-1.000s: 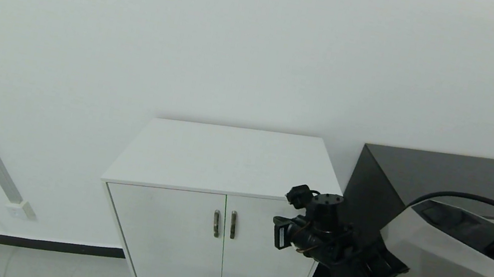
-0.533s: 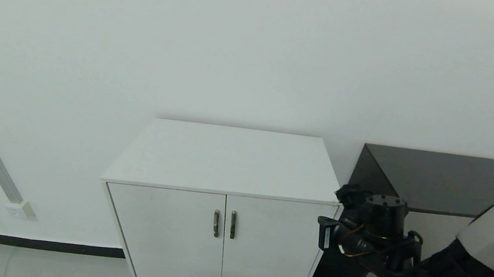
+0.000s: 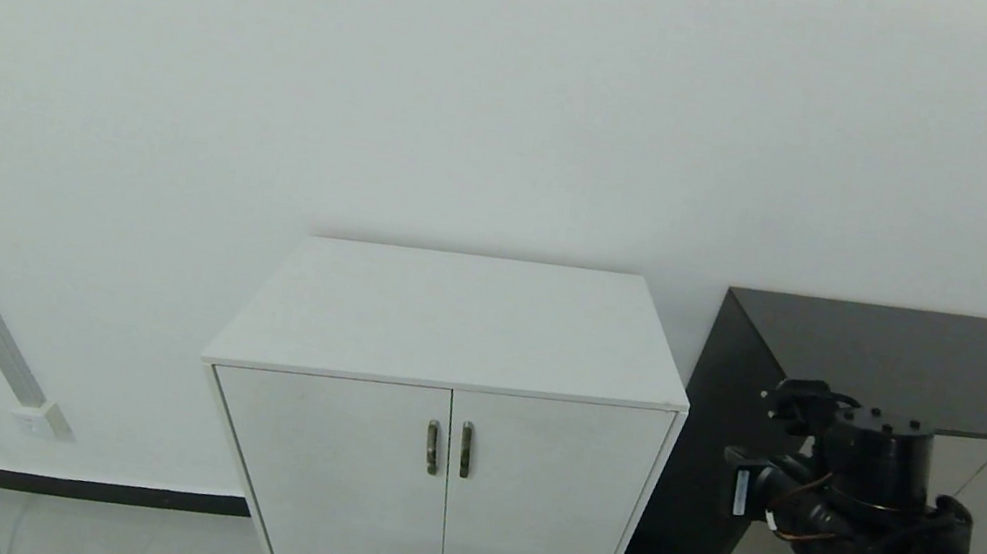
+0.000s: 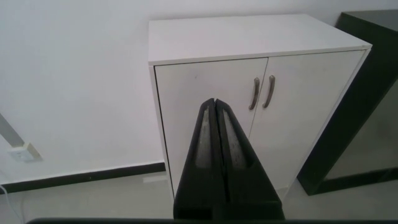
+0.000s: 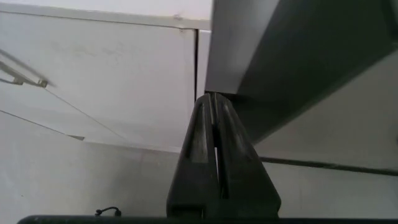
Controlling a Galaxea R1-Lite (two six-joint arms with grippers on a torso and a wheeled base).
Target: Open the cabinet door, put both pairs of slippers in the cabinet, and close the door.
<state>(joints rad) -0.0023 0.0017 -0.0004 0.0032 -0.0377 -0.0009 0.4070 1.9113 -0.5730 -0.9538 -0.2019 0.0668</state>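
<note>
The white two-door cabinet point(image 3: 450, 361) stands against the wall, both doors closed. The left hand point(image 4: 215, 102) faces it, fingers pressed together and empty. The right hand point(image 5: 211, 98) seems closed too, by the glossy black sideboard point(image 3: 926, 358).

A white cabinet point(image 3: 455, 321) is seen upright at the far middle of the scene, its flat top bare. Both doors, the left door point(image 3: 335, 483) and the right door point(image 3: 541, 499), are shut and meet at a thin centre seam. Two short dark handles, the left handle point(image 3: 431, 446) and the right handle point(image 3: 465, 449), are set upright beside that seam, near the top.
</note>
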